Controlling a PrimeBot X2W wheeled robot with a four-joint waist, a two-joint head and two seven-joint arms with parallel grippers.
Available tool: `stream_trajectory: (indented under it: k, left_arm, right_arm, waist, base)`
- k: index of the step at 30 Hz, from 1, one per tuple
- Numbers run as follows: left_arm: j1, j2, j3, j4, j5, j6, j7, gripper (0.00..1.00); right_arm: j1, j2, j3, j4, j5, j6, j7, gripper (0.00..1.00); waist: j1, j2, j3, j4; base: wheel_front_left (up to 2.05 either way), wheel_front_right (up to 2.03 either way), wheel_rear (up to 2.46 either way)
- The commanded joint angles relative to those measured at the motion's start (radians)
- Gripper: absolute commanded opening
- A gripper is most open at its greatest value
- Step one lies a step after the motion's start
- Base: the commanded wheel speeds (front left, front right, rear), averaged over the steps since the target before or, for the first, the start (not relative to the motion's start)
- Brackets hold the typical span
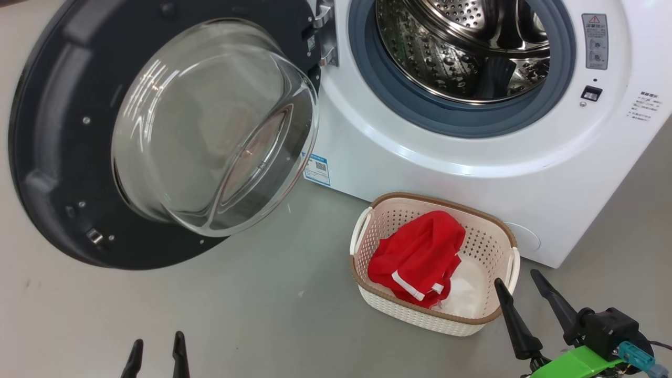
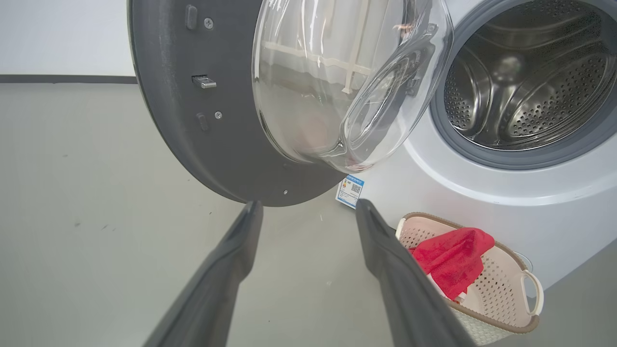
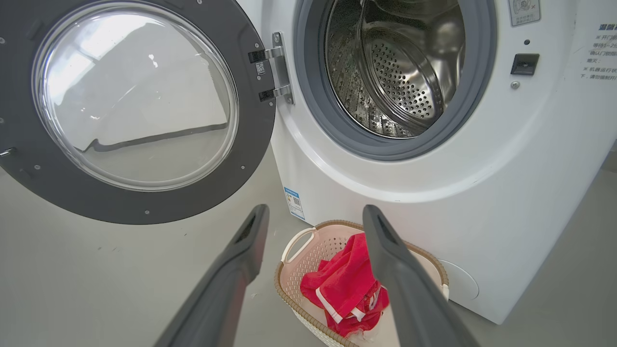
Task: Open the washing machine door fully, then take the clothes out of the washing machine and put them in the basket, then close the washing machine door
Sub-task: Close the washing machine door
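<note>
Two steps look done: door wide open, clothes in the basket. Closing it remains. Left gripper and right gripper are spread, empty.

Wide-open washing machine door on the left, and its glass bowl bulges out over the floor: that's the big obstacle there. The drum mouth stands unblocked. The basket sits just beside the washing machine, with clothes heaped mostly in its left half and its right end free. There's a bare floor lane between door and basket.
</note>
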Motion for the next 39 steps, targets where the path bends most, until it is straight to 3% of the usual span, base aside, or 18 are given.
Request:
stream_trajectory:
  k: [1,14,15,16,20,27,32,39]
  left_arm:
    - [-0.009,0.009,0.028,-0.03,-0.004,0.009,-0.006,1.0]
    - [-0.004,0.009,0.03,-0.045,-0.025,0.019,-0.006,0.98]
    - [-0.007,0.009,0.031,-0.051,-0.036,0.014,-0.006,0.44]
    - [-0.011,0.009,0.032,-0.058,-0.047,0.005,-0.006,0.0]
    - [-0.057,0.009,0.069,-0.133,-0.09,-0.05,-0.006,0.0]
    - [-0.222,0.032,0.239,-0.316,-0.108,-0.137,-0.006,0.0]
    - [-0.376,0.177,0.313,-0.257,-0.221,-0.148,-0.006,0.0]
    - [-0.562,0.409,0.298,-0.061,-0.411,-0.149,0.002,0.0]
  right_arm:
    - [-0.04,-0.019,0.027,-0.019,0.007,0.005,-0.006,1.0]
    - [-0.062,-0.022,0.052,-0.009,0.012,0.005,-0.006,1.0]
    - [-0.063,-0.022,0.053,-0.009,0.013,0.005,-0.006,1.0]
    - [-0.063,-0.023,0.053,-0.008,0.014,0.005,-0.006,1.0]
    - [-0.059,-0.025,0.05,-0.011,0.014,0.005,-0.006,1.0]
    - [-0.044,-0.026,0.034,-0.016,0.011,0.005,-0.006,1.0]
    - [-0.03,-0.018,0.02,-0.02,0.009,0.005,-0.006,1.0]
    - [-0.019,-0.019,0.012,-0.027,0.005,0.005,-0.006,1.0]
  waist:
    - [0.0,0.0,-0.001,0.007]
    - [0.0,0.0,0.001,0.011]
    - [0.0,0.0,0.002,0.011]
    - [0.0,0.0,0.002,0.011]
    - [0.0,0.0,0.007,0.012]
    - [0.0,0.0,0.018,0.012]
    - [0.0,0.0,0.022,0.006]
    - [0.0,0.0,0.039,-0.012]
  base:
    - [0.0,0.0,0.0]
    - [0.0,0.0,0.0]
    - [0.0,0.0,0.0]
    - [0.0,0.0,0.0]
    - [0.0,0.0,0.0]
    - [0.0,0.0,0.0]
    - [0.0,0.0,0.0]
    - [0.0,0.0,0.0]
